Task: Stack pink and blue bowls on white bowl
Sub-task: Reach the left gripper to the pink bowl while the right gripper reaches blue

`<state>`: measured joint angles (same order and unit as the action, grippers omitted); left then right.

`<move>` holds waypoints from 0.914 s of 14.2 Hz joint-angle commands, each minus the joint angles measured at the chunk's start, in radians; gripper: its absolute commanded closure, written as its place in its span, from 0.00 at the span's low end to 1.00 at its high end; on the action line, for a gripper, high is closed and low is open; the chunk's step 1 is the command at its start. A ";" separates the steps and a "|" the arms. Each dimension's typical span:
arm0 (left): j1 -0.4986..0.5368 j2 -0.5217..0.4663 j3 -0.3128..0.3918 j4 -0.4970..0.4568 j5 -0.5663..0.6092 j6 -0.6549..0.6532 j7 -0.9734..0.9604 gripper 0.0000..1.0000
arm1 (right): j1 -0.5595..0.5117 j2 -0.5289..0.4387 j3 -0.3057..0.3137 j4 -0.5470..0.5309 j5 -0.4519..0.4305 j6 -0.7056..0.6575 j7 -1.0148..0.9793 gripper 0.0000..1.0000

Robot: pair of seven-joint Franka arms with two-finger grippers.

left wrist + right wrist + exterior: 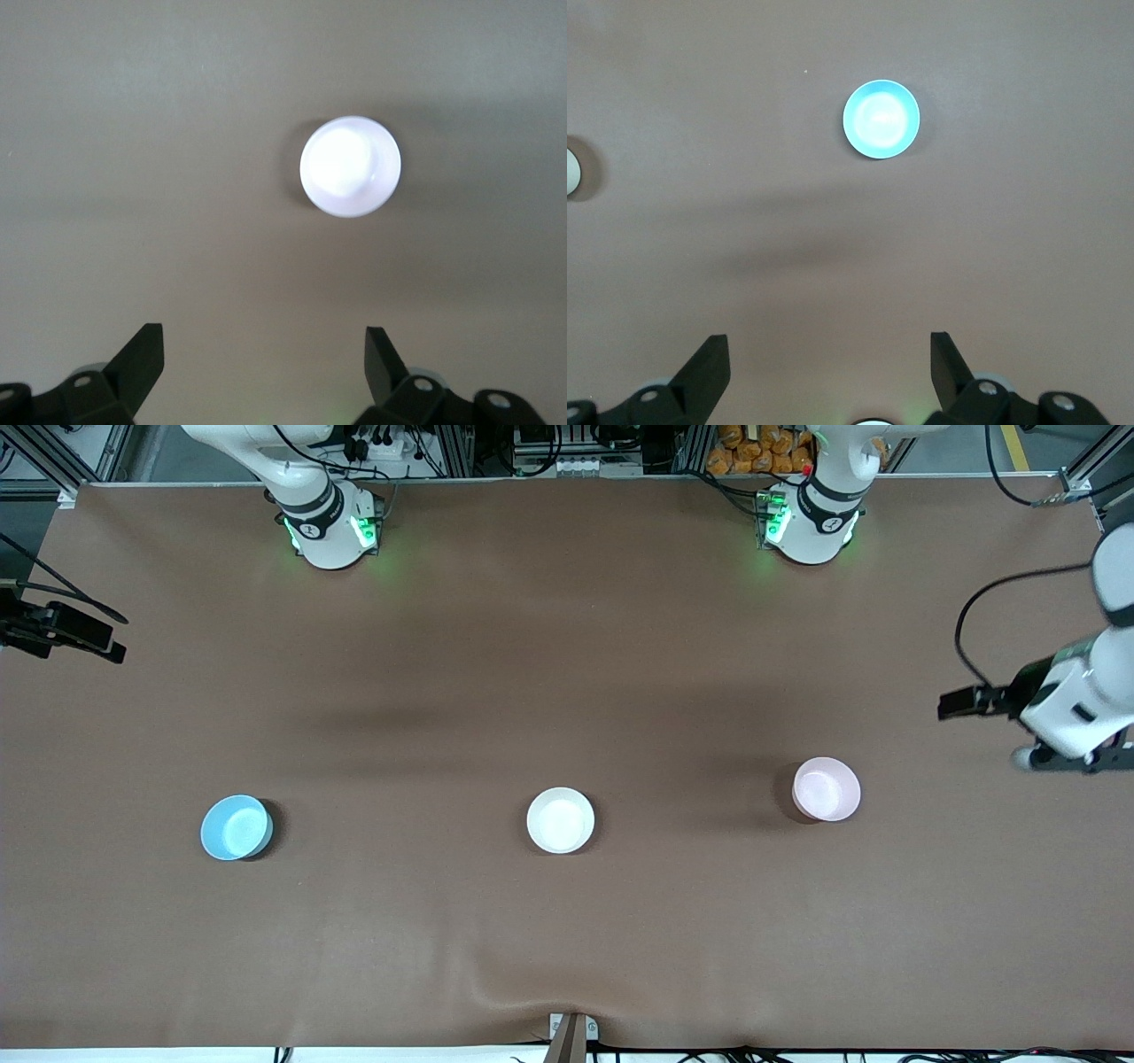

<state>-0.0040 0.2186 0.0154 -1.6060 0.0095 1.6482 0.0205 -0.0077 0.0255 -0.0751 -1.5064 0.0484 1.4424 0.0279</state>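
Three bowls sit in a row on the brown bench (567, 646), well apart from one another and all upright and empty. The white bowl (560, 820) lies in the middle of the row. The blue bowl (236, 827) sits toward the right arm's end of the bench, and the pink bowl (826, 788) sits toward the left arm's end, slightly farther from the front camera than the other two.

The left tool (264, 354) hangs high over the bench near the left arm's end, its two dark fingers (142, 354) spread wide with nothing between them. Its wrist view looks down on the pink bowl (350, 166), which is washed out there to near white, so its colour is hard to make out.

The right tool (829, 354) is likewise spread wide and empty, up over the bench. Its wrist view shows the blue bowl (881, 119) whole, while the white bowl (571, 171) is cut off at the picture's edge, only a sliver of rim showing. In the front view the right arm is mostly out of frame; only dark parts (62, 631) show at the edge.
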 commanded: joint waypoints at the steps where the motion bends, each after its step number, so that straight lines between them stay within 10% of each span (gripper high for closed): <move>1: 0.004 0.071 -0.003 0.005 0.041 0.094 0.071 0.00 | -0.012 -0.010 0.006 -0.021 0.014 0.009 0.001 0.00; 7: 0.001 0.116 -0.006 -0.241 0.004 0.460 0.069 0.00 | -0.014 0.042 0.006 -0.077 0.014 0.119 -0.006 0.00; 13: -0.007 0.229 -0.041 -0.264 -0.011 0.602 0.049 0.09 | -0.015 0.163 0.005 -0.077 0.011 0.231 -0.013 0.00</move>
<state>-0.0086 0.4205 -0.0178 -1.8644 0.0124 2.2030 0.0765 -0.0097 0.1537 -0.0755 -1.5919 0.0491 1.6484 0.0273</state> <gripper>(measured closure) 0.075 0.000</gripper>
